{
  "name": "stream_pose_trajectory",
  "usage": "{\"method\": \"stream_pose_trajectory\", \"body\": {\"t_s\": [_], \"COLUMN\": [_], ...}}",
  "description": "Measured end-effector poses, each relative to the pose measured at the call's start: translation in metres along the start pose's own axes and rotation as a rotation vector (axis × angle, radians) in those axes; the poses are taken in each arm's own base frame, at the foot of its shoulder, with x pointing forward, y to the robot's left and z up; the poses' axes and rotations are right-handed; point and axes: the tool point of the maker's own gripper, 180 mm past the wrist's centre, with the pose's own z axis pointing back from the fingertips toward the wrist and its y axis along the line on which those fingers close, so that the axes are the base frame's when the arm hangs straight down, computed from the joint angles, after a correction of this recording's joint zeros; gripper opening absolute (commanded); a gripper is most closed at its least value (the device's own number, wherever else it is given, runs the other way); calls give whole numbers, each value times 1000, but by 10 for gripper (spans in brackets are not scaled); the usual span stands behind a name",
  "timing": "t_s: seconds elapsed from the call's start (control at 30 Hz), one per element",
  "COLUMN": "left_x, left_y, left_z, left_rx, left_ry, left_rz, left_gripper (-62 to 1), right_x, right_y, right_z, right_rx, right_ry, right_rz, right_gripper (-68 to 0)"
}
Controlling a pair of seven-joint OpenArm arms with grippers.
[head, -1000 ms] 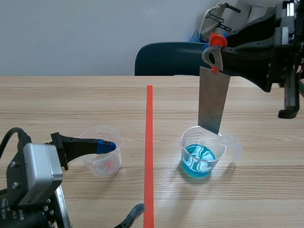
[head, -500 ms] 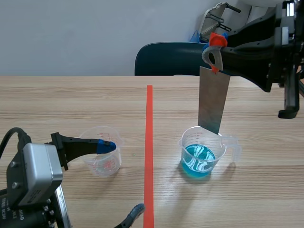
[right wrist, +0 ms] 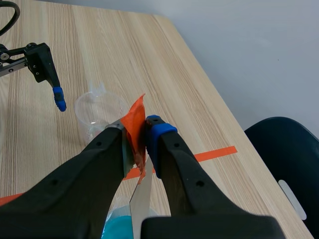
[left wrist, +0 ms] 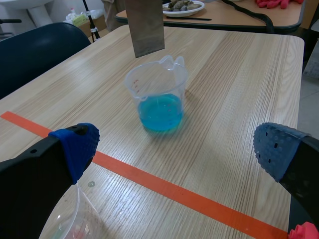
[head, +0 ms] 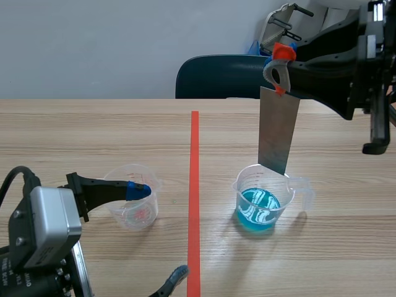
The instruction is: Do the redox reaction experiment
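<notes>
Right gripper (right wrist: 135, 130): clamped on orange-taped top of metal strip (head: 278, 133), hung straight below jaws, long axis vertical. Lower edge just above rim of blue-solution beaker (head: 262, 201). Left gripper (left wrist: 174, 149): spread wide, by second beaker (head: 135, 207), farther off. Next, likely: lower straight down.

Scene view: open wood across the upper left and down the centre tape line (head: 194, 185). Lower left: left gripper (left wrist: 178, 148) finger lies over the small cup (head: 137, 210) rim. Right of centre: metal sheet (head: 278, 133) hangs over the blue-liquid beaker (head: 263, 198) mouth. Right arm (head: 334, 68) fills the upper right.
</notes>
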Motion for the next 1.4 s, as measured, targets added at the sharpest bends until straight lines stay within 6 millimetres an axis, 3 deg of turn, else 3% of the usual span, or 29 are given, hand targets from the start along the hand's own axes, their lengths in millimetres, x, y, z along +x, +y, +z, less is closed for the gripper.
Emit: {"method": "stream_pose_trajectory", "body": {"t_s": [0.77, 1.1, 1.4], "left_x": [0, 0, 0], "left_y": [0, 0, 0], "left_z": [0, 0, 0], "left_rx": [0, 0, 0], "left_ry": [0, 1, 1], "left_rz": [0, 0, 0], "left_gripper": [14, 14, 14], "right_x": [-1, -16, -45], "right_y": [3, 26, 19], "right_z": [-1, -9, -11], "right_rx": [7, 74, 29], "right_ry": [0, 21, 40], "right_rz": [-8, -18, -8], "right_gripper": [-669, -669, -669]}}
